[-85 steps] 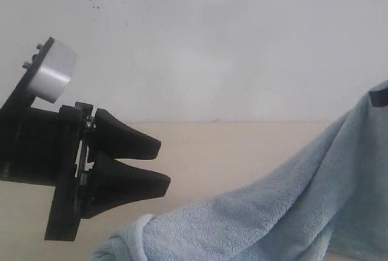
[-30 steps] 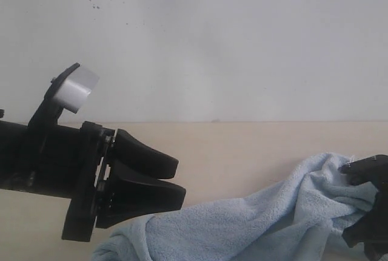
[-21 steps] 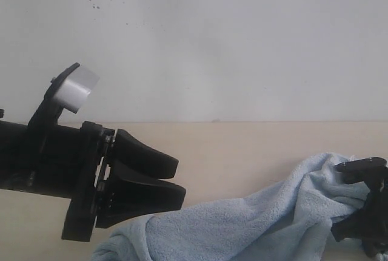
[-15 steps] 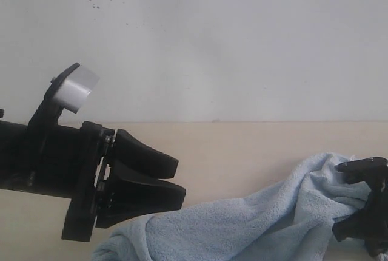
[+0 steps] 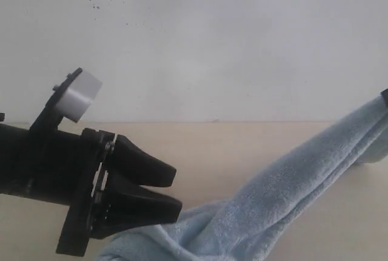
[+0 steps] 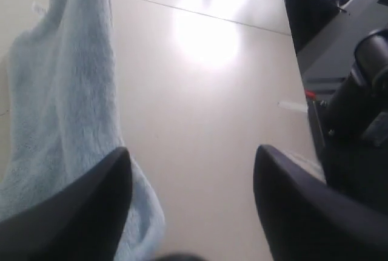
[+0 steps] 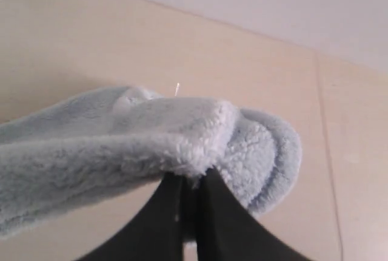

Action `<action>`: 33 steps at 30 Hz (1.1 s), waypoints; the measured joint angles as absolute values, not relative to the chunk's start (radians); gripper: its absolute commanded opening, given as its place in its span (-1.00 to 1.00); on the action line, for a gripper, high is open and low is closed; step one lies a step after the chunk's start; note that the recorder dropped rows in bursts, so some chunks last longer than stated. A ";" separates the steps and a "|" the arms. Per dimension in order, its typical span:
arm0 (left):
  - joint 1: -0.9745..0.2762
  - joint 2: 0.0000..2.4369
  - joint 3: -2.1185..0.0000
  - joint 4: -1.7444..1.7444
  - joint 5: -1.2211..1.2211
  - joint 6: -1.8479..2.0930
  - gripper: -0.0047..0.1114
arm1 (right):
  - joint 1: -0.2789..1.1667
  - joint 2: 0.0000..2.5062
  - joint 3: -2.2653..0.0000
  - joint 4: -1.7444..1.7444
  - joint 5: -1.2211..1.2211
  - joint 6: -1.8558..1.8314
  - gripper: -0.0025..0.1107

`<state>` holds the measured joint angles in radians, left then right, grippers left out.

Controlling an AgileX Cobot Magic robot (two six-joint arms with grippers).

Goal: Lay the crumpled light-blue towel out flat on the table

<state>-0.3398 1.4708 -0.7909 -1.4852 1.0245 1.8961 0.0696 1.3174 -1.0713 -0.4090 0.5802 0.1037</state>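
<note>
The pale light-blue terry-cloth towel (image 5: 285,188) slants up off the smooth beige wooden table (image 5: 230,145) from the black right gripper (image 7: 191,209), clamped tight on only a thin edge fold that may slip out, while the black left gripper (image 6: 191,155) gapes empty just above the table.

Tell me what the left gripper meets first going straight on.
Likely the towel: its low bunched end lies just ahead of the left gripper, cloth beside one of its fingers. Otherwise bare table; depth is unclear.
</note>
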 measured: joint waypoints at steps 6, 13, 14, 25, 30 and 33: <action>-0.344 1.486 -0.771 -1.301 0.948 1.923 0.07 | 0.070 1.303 -1.063 -0.605 0.706 0.284 -0.96; -0.345 1.542 -0.702 -1.232 0.862 2.009 0.07 | -0.016 1.339 -0.972 -0.934 0.867 0.403 -0.96; -0.345 1.544 -0.700 -1.243 0.850 2.016 0.07 | -0.042 1.338 -0.957 -0.956 0.869 0.421 -0.96; -0.345 1.530 -0.717 -1.448 0.821 2.029 0.07 | -0.104 1.362 -0.804 -0.967 0.708 0.447 -0.43; -0.345 1.504 -0.717 -1.476 0.821 2.031 0.07 | -0.104 1.375 -0.767 -0.967 0.687 0.447 0.05; -0.345 1.493 -0.718 -1.512 0.821 2.031 0.07 | -0.104 1.368 -0.767 -0.972 0.678 0.466 0.04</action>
